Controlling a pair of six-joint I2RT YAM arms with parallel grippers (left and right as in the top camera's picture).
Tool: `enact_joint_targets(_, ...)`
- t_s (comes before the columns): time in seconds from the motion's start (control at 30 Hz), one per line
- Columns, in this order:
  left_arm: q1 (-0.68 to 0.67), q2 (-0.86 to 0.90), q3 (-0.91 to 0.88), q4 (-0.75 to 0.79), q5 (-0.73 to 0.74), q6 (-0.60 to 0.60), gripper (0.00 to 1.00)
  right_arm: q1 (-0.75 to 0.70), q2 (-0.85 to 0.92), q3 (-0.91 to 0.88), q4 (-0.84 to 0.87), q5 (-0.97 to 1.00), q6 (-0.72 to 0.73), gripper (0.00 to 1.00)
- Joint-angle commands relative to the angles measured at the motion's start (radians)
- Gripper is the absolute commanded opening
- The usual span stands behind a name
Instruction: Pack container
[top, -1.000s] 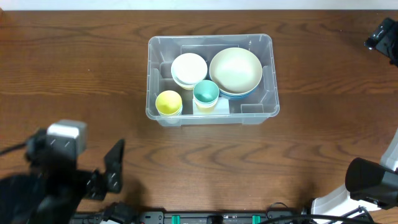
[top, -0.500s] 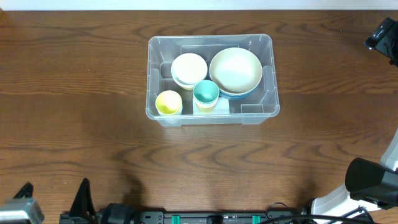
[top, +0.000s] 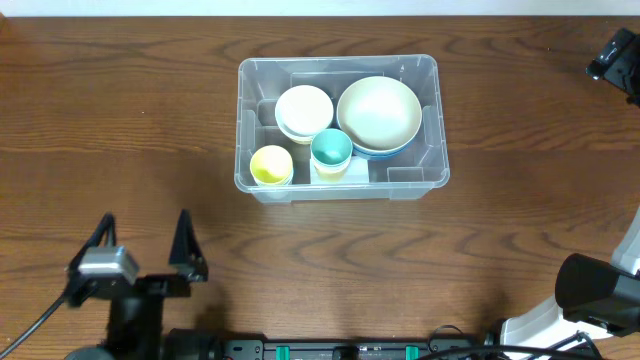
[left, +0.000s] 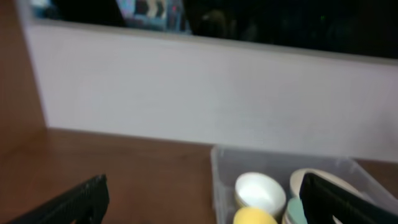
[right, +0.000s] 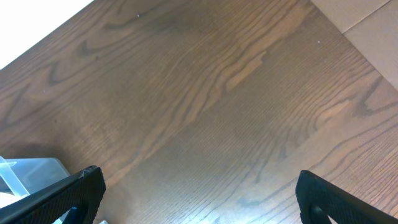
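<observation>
- Four pieces of tableware are seen inside the container (top: 338, 61), which stands on the table (top: 120, 120) just toward 12 o'clock from the centre of the overhead view.
- Within it, a large bowl (top: 379, 112) is placed at 3 o'clock, a white bowl (top: 304, 110) at 10 o'clock, a yellow cup (top: 271, 164) at 8 o'clock and a teal cup (top: 331, 148) at 6 o'clock; a blue rim is visible beneath the large bowl.
- No loose item is seen on the table in any view, so the packing is judged complete or nearly so. No lid is visible, and whether one remains to be fitted cannot be told.
- The left gripper (top: 145, 216) is held at 7 o'clock from the container, well apart from it, with fingers spread wide and nothing between them.
- The right gripper (right: 198, 176) is held over bare wood, likewise spread wide and empty; only a corner of the container shows at 8 o'clock in its wrist view.
</observation>
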Motion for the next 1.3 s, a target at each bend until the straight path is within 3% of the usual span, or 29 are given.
enact_joint_targets(0.0, 0.006, -0.041, -0.148, 0.151, 0.081, 0.006, 0.98, -0.005, -0.019, 0.011, -0.001, 0.006, 0.013, 0.99)
enact_joint_targets(0.2, 0.006, -0.095, -0.352, 0.362, 0.146, 0.006, 0.98, -0.005, -0.019, 0.011, -0.001, 0.006, 0.013, 0.99)
enact_joint_targets(0.63, 0.004, -0.140, -0.600, 0.604, 0.206, 0.011, 0.98, -0.005, -0.019, 0.011, -0.001, 0.006, 0.013, 0.99)
enact_joint_targets(1.03, 0.004, -0.141, -0.734, 0.610, 0.205, 0.037, 0.98, -0.005, -0.019, 0.011, -0.001, 0.006, 0.013, 0.99)
enact_joint_targets(1.27, 0.005, -0.141, -0.740, 0.527, 0.202, 0.097, 0.98, -0.005, -0.019, 0.011, -0.001, 0.006, 0.013, 0.99)
